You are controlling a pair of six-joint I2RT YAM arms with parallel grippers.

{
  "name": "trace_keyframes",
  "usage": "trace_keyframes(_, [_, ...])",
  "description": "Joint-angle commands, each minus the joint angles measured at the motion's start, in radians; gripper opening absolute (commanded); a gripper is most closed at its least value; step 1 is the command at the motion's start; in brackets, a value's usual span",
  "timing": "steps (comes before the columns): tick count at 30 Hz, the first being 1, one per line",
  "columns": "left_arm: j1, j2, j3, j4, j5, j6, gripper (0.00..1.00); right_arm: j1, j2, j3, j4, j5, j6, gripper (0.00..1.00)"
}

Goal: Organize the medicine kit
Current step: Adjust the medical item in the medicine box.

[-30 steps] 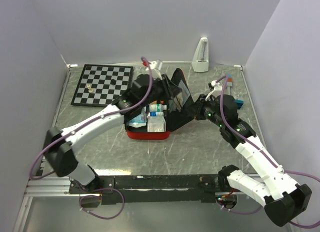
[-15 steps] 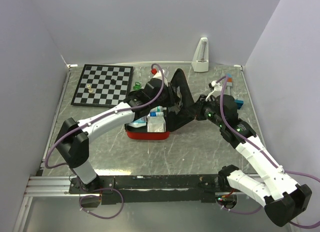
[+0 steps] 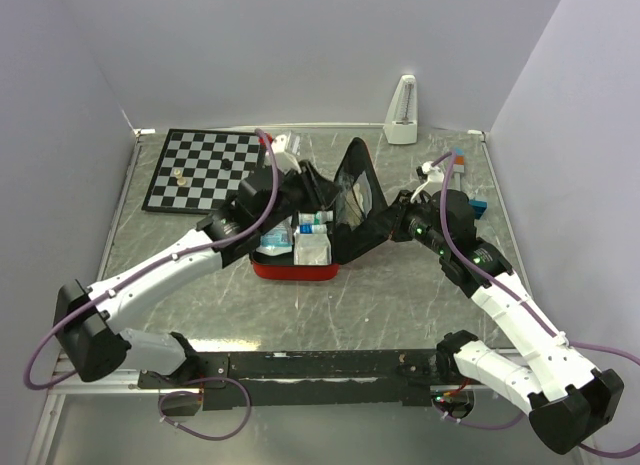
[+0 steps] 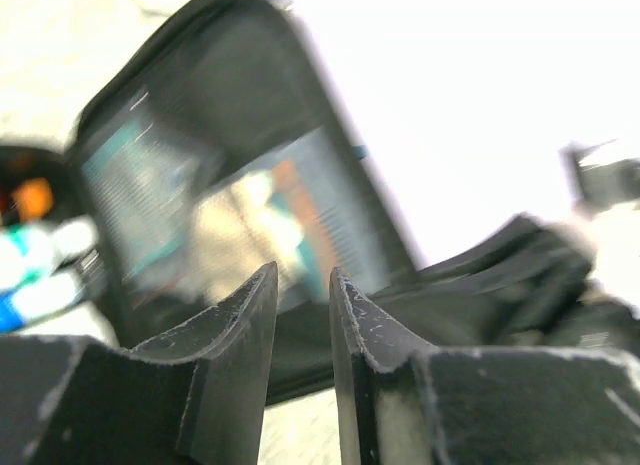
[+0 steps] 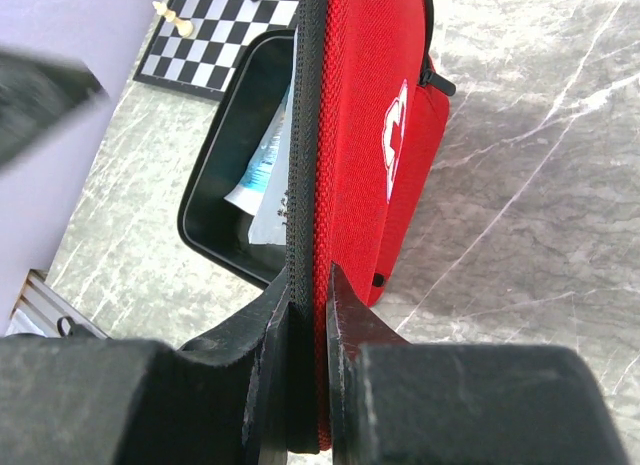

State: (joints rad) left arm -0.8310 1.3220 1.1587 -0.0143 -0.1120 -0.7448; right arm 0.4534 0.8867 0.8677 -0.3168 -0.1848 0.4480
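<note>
Desk: we see both arms reaching in over the grey marbled desk (image 3: 400, 305).
Kit: the medicine kit (image 3: 296, 269) lies open near the middle of the desk, with its red tray flat and its lid (image 3: 358, 190) standing up on the tray's right side.
Contents: we make out a white packet (image 3: 312, 250) and small tubes (image 3: 313, 220) in the black-lined tray.
Right arm: the right fingers (image 5: 340, 315) are clamped on the lid's zipped edge, one on the black inside and one on the red outside bearing the white cross (image 5: 395, 130).
Left arm: the left fingers (image 4: 352, 315) stand slightly apart with nothing between them, above the tray's far end and facing the lid's inner pocket.
Far left: the chessboard (image 3: 205, 170) lies beyond the kit and carries a few pieces.
Back wall: the white object (image 3: 402, 110) is a metronome.
</note>
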Motion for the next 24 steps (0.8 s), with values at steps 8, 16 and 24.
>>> trace_keyframes(8, [-0.005, 0.177, 0.165, 0.145, 0.196, -0.028, 0.27, 0.027, -0.002, 0.03, -0.102, -0.096, 0.011, 0.14])
trace_keyframes(16, [-0.013, 0.224, 0.16, 0.148, 0.247, -0.027, 0.24, 0.028, -0.002, 0.027, -0.096, -0.096, 0.011, 0.14])
trace_keyframes(24, [-0.023, 0.309, 0.263, -0.095, 0.08, -0.005, 0.17, 0.028, 0.001, 0.03, -0.102, -0.09, 0.005, 0.14])
